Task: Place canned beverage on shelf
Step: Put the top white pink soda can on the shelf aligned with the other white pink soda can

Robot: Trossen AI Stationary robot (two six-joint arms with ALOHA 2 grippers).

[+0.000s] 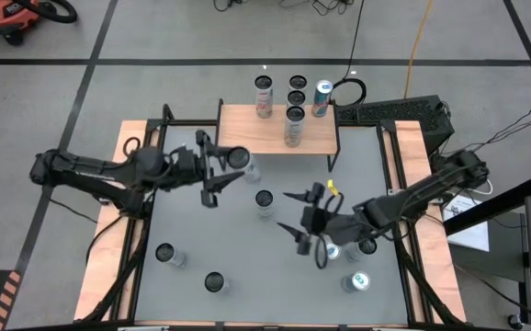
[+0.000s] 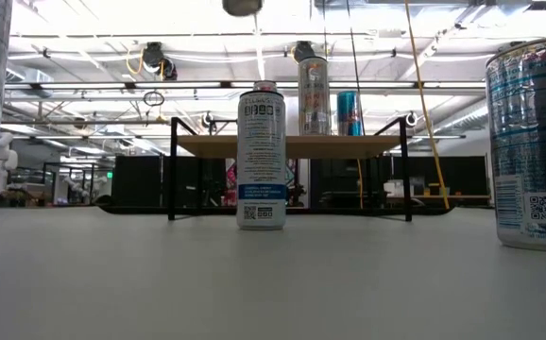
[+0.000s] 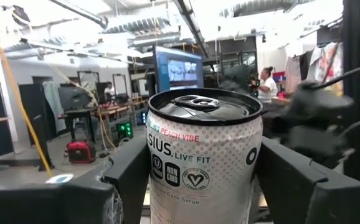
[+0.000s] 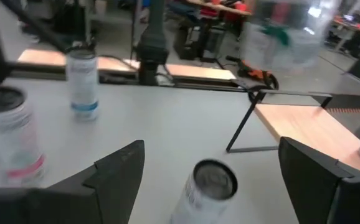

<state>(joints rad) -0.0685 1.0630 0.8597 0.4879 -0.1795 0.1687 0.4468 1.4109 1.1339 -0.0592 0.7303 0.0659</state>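
A white canned beverage [image 3: 202,143] is lifted above the table, with my left gripper [image 1: 231,165] shut on it, just left of and nearer than the shelf [image 1: 247,129]. In the low view only its bottom [image 2: 243,6] shows, higher than the shelf's plank top [image 2: 292,144]. One can [image 1: 293,124] stands on the plank. Several more stand at its far edge. My right gripper [image 1: 300,219] hangs open over the table's right half. A standing can [image 4: 208,186] shows below and between its fingers, untouched. My left gripper pinches the can's side wall [image 3: 158,180] between its two fingers [image 3: 127,177], one on each side, below the rim. The fingers come about level from the table's left. The can stays upright, top up, lifted clear of the table.
A can [image 1: 265,200] stands mid-table in front of the shelf. Two cans [image 1: 166,253] [image 1: 214,280] stand near the front left. Three [image 1: 355,280] cluster at the front right beside my right arm. The table's wooden side edges [image 1: 118,230] flank the grey top.
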